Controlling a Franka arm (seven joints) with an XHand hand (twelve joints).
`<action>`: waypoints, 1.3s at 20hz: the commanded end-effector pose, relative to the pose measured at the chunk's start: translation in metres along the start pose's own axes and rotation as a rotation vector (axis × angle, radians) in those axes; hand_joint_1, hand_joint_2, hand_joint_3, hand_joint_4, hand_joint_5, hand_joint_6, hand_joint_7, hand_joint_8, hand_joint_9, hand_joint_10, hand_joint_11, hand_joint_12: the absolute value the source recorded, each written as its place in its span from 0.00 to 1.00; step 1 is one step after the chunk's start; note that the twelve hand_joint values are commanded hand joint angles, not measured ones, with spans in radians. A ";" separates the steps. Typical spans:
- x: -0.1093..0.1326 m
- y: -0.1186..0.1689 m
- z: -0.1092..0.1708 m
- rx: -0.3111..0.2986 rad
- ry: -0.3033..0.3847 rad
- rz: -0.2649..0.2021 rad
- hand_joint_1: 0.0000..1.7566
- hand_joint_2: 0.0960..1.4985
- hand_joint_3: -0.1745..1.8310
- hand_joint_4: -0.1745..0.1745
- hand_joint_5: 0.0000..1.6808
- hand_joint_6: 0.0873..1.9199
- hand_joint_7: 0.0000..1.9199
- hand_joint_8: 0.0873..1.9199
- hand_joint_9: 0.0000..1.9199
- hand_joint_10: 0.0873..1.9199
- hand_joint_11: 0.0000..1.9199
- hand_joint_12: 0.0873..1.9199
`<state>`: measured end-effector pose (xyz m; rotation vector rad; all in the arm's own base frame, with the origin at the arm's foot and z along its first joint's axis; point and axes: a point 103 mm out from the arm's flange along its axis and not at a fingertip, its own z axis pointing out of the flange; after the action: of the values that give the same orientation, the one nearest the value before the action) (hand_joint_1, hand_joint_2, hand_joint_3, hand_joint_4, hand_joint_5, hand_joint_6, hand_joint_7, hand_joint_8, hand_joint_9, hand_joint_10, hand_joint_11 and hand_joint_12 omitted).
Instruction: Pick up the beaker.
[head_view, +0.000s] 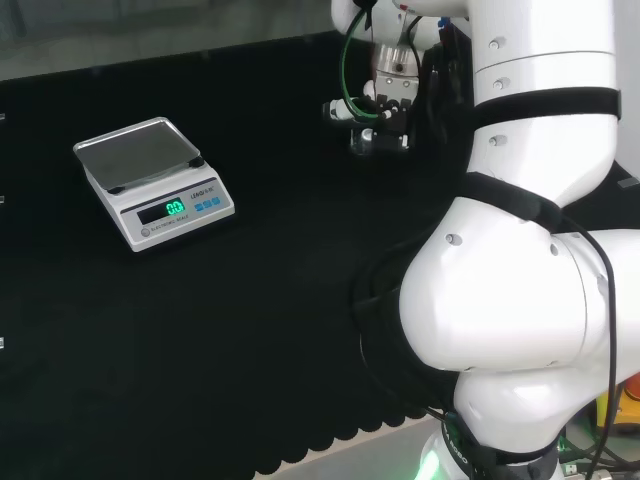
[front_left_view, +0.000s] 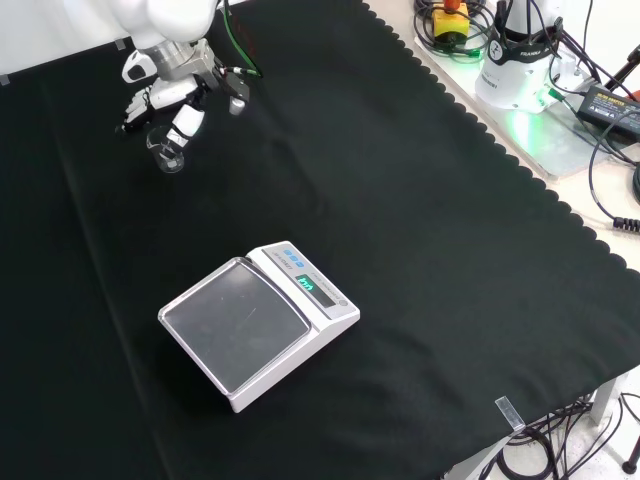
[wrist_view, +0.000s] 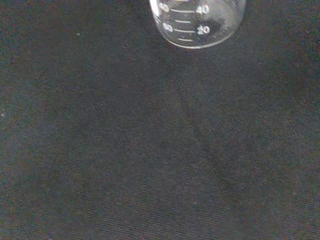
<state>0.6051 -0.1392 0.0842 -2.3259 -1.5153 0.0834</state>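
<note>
A small clear glass beaker (front_left_view: 167, 152) with white graduation marks sits at the far left of the cloth in the front view. The black and white hand (front_left_view: 172, 96) comes down on it from above, fingers still open and spread. In the head view the hand (head_view: 386, 104) is at the top centre, left of the arm's white links, with the beaker (head_view: 366, 141) faint below it. The wrist view shows the beaker's lower part (wrist_view: 197, 22) against the black cloth. I cannot tell whether its base touches the cloth.
A white digital scale (front_left_view: 255, 325) with a grey pan stands on the cloth, its lit display (head_view: 174, 208) facing the arm. The arm's base (front_left_view: 515, 60), cables and a power box (front_left_view: 605, 100) lie beyond the cloth's scalloped edge.
</note>
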 end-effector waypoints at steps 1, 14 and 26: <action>-0.008 0.002 0.008 0.040 -0.008 0.001 0.10 0.61 0.13 0.34 0.15 0.00 0.04 0.43 0.08 0.45 0.04 0.80; -0.004 0.003 0.029 0.035 -0.114 0.008 0.15 0.61 0.13 0.28 0.19 0.00 0.15 0.45 0.24 0.43 0.16 0.76; -0.009 0.014 0.029 -0.086 -0.180 0.014 0.32 0.63 0.14 0.21 0.38 0.17 0.46 0.39 0.55 0.28 0.37 0.66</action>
<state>0.6047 -0.1380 0.0480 -2.3924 -1.5816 0.2561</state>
